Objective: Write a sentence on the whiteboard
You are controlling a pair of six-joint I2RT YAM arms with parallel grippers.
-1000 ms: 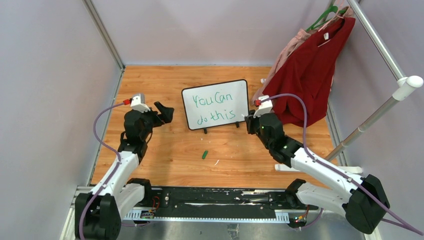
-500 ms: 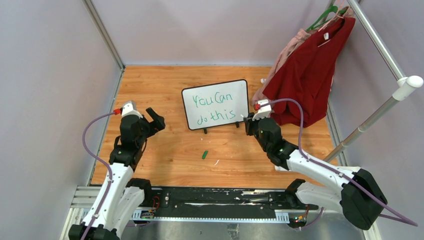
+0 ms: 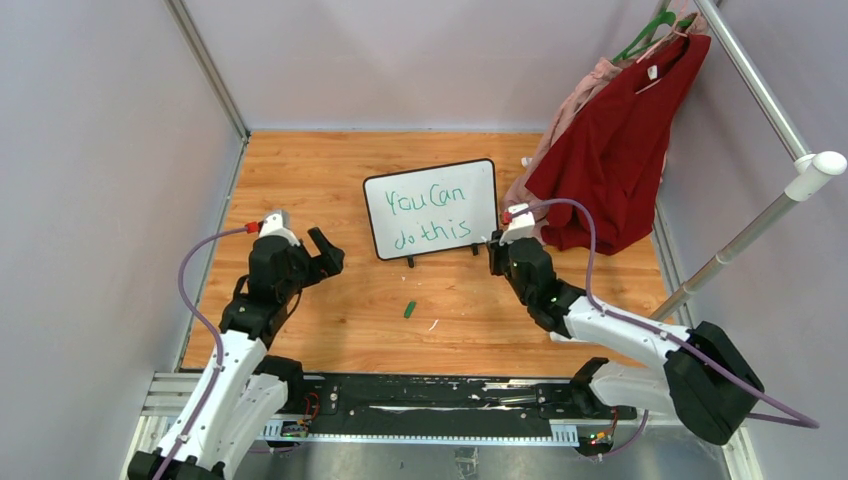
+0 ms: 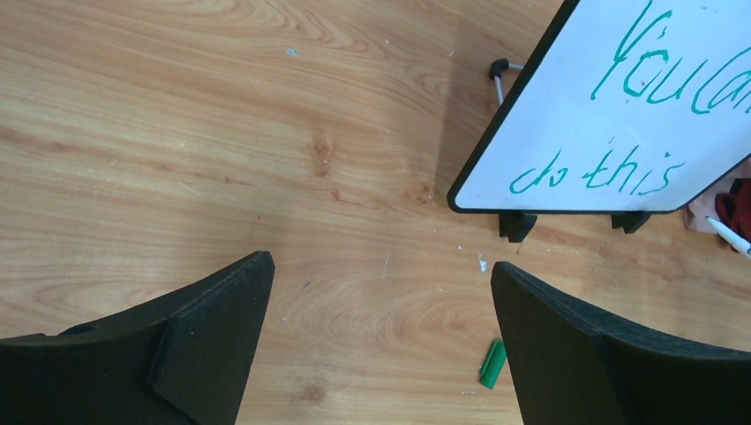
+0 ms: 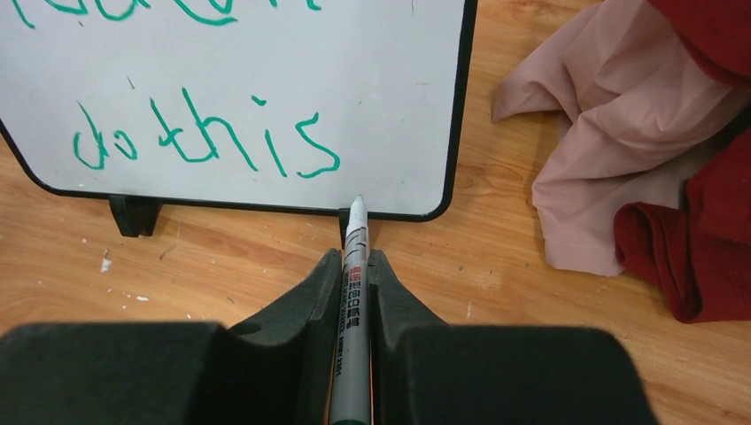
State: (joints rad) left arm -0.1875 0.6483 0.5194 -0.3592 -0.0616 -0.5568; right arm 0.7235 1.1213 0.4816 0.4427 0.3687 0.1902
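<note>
The whiteboard (image 3: pixel 482 185) stands on its two feet at the middle of the wooden floor. It bears the sentence (image 3: pixel 420 202) "You Can do this" in green, in two lines. My right gripper (image 3: pixel 497 247) is shut on a white marker (image 5: pixel 354 266). The marker's tip is bare and sits just below the board's lower right corner (image 5: pixel 416 208). My left gripper (image 3: pixel 328 252) is open and empty, left of the board and above bare floor (image 4: pixel 381 266). The board (image 4: pixel 567 115) and the "do this" lettering (image 4: pixel 602 173) show at the upper right of the left wrist view.
A green marker cap (image 3: pixel 409 309) lies on the floor in front of the board and shows in the left wrist view (image 4: pixel 492 364). A red garment (image 3: pixel 620 140) and pink cloth (image 5: pixel 611 150) hang at the right from a rack pole (image 3: pixel 760 90). Grey walls enclose the floor.
My left gripper has drawn back from beside the board's left edge toward the near side. My right gripper has moved slightly lower, still holding the marker.
</note>
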